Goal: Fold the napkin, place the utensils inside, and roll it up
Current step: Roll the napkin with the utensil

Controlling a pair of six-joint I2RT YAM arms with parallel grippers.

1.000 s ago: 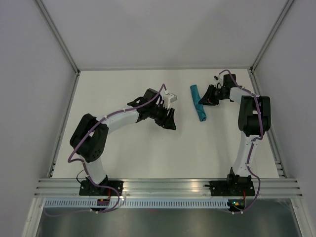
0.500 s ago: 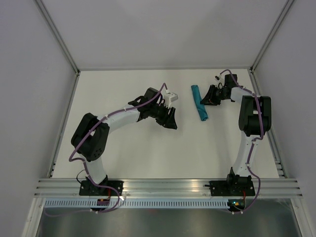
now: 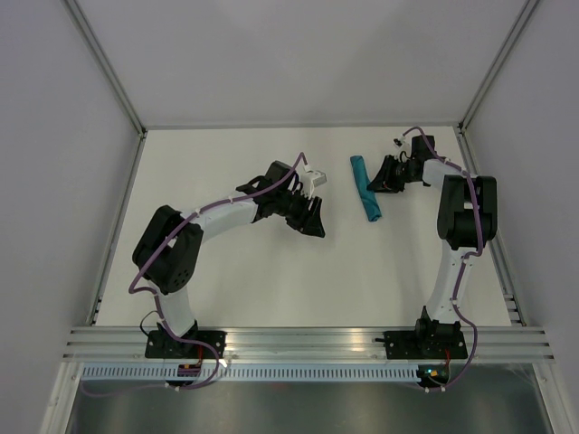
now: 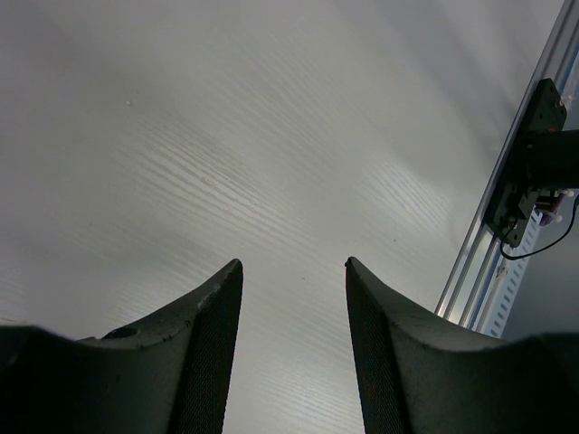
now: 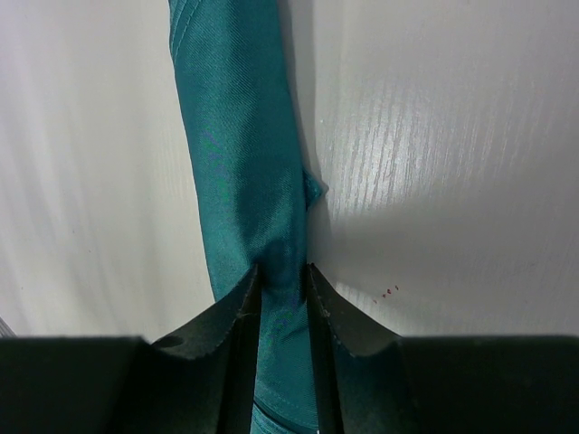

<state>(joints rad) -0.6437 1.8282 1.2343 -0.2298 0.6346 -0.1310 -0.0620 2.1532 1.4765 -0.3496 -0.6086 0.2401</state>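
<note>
1. Napkin (image 5: 240, 181): teal cloth, already wound into a narrow tube. It lies on the far right part of the table (image 3: 271, 280), running near to far with a slight slant. A small corner of cloth pokes out on one side of the roll, so the wrap is probably not fully tight.

2. Right hand (image 3: 384, 176): reaches in from the right, low over the table. Its fingers (image 5: 237, 303) are drawn close together and pinch the roll across its width, part-way along its length, with the cloth squeezed between them. The grip likely serves to keep the roll from unwinding, or to shift it to its final spot.

3. Left hand (image 4: 294, 267): fingers parted with nothing between them and only bare table beneath. It hangs over the middle of the table, well apart from the napkin and to its left. Judged idle and parked clear so that the right arm has room to work.

4. Utensils: none show in any view. Whether they sit inside the roll cannot be told, since the cloth hides its core.

5. Progress, as a judgement: folding and rolling look done, and what remains is settling the roll and letting go. The risk is that the loose corner springs open on release.
</note>
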